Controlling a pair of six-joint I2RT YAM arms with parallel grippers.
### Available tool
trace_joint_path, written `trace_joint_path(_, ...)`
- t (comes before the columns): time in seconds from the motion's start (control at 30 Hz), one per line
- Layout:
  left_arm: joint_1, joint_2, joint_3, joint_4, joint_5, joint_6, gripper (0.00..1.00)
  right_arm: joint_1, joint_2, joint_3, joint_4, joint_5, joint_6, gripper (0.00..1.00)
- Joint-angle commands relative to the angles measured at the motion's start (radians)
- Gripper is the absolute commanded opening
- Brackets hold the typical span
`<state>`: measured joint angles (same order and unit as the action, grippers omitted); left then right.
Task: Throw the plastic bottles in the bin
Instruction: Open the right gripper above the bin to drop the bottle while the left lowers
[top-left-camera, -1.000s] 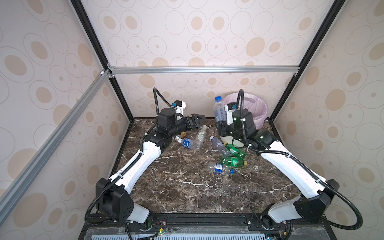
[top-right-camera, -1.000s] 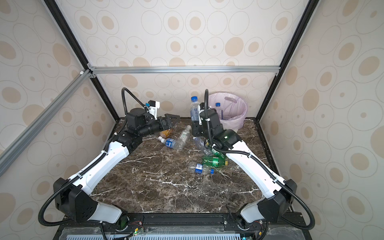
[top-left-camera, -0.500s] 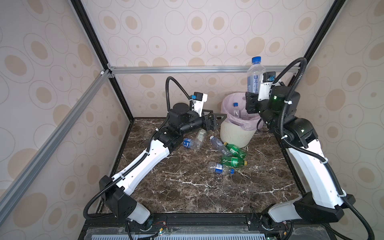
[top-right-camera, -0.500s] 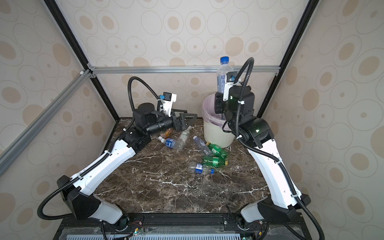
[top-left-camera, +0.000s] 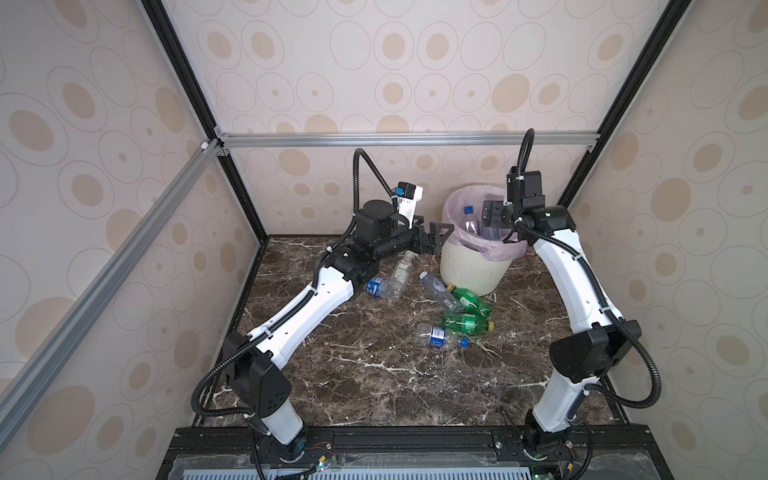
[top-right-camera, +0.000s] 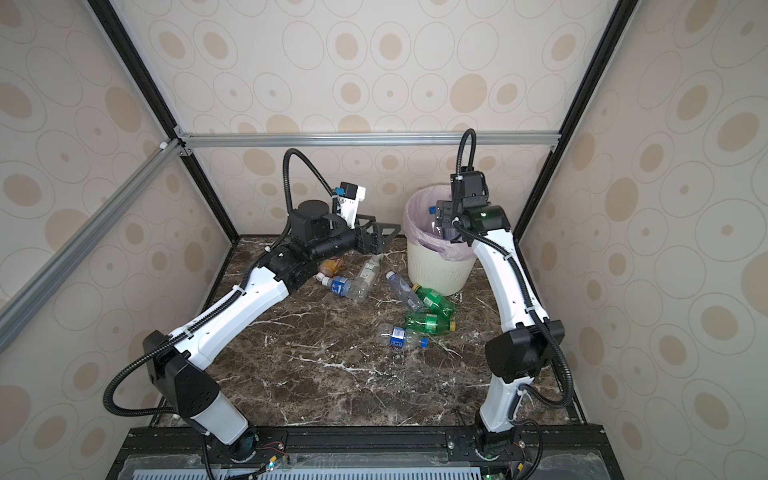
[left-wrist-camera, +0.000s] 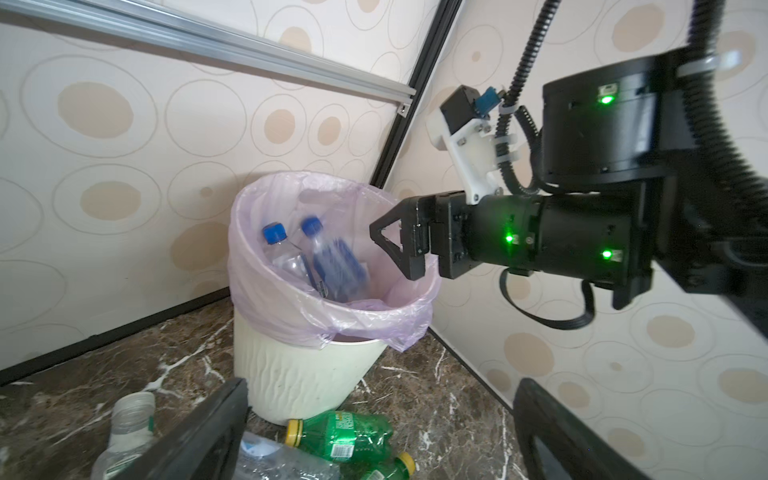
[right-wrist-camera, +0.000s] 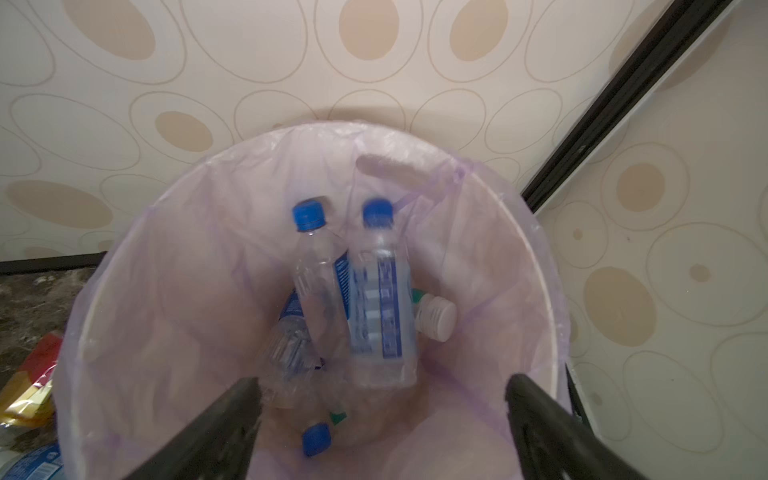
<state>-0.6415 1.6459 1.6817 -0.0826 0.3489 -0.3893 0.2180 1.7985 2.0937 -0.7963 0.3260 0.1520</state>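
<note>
The cream ribbed bin (top-left-camera: 473, 270) (top-right-camera: 436, 272) with a lilac bag stands at the back right. My right gripper (top-left-camera: 490, 216) (right-wrist-camera: 382, 380) hangs open over its mouth, holding nothing. Below it a blurred blue-labelled bottle (right-wrist-camera: 380, 299) (left-wrist-camera: 336, 266) lies loose among several other bottles in the bag. My left gripper (top-left-camera: 434, 239) (left-wrist-camera: 380, 388) is open and empty, just left of the bin, above the table. On the table lie two green bottles (top-left-camera: 467, 297) (top-left-camera: 465, 322), several clear ones (top-left-camera: 440, 336) (top-left-camera: 382, 286) and a red-and-yellow plastic item (top-right-camera: 332, 266).
A black corner post (left-wrist-camera: 409, 108) and the patterned walls stand close behind the bin. An aluminium bar (top-left-camera: 407, 139) runs across the back above both arms. The marble table (top-left-camera: 374, 374) is bare toward the front.
My right gripper has come down from high above the bin to its mouth and opened. The bottle it held has dropped into the bin. The left arm barely moved.
</note>
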Motion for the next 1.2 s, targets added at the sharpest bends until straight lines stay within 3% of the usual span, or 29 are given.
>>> trace_joint_path(0.0, -0.002, -0.014, 0.040, -0.032, -0.088, 0.116, 0.99, -0.002, -0.103, 0.011, 0.026, -0.029, 0.026, 1.00)
trace_joint_path(0.23, -0.001, 0.010, 0.047, -0.084, -0.315, 0.182, 0.99, 0.000, -0.150, -0.025, 0.035, -0.060, 0.049, 1.00)
trace_joint_path(0.37, 0.007, 0.015, 0.041, -0.081, -0.328, 0.241, 0.99, 0.000, -0.176, -0.057, 0.055, -0.089, 0.056, 1.00)
trace_joint_path(0.5, 0.045, 0.012, 0.008, -0.073, -0.430, 0.172, 0.99, 0.006, -0.206, -0.098, 0.094, -0.154, 0.071, 1.00)
trace_joint_path(0.6, 0.055, -0.012, -0.060, -0.022, -0.479, 0.211, 0.99, 0.027, -0.224, -0.122, 0.113, -0.188, 0.068, 1.00)
trace_joint_path(0.77, 0.073, -0.070, -0.185, 0.057, -0.680, 0.154, 0.99, 0.113, -0.235, -0.150, 0.118, -0.176, 0.042, 1.00)
trace_joint_path(0.93, 0.138, 0.018, -0.051, -0.212, -0.678, 0.063, 0.99, 0.211, -0.242, -0.214, 0.139, -0.157, 0.015, 1.00)
trace_joint_path(1.03, 0.188, 0.046, -0.039, -0.275, -0.587, 0.042, 0.99, 0.265, -0.240, -0.251, 0.149, -0.152, 0.003, 1.00)
trace_joint_path(1.17, 0.248, 0.106, -0.010, -0.356, -0.563, -0.016, 0.99, 0.329, -0.230, -0.305, 0.173, -0.154, 0.011, 1.00)
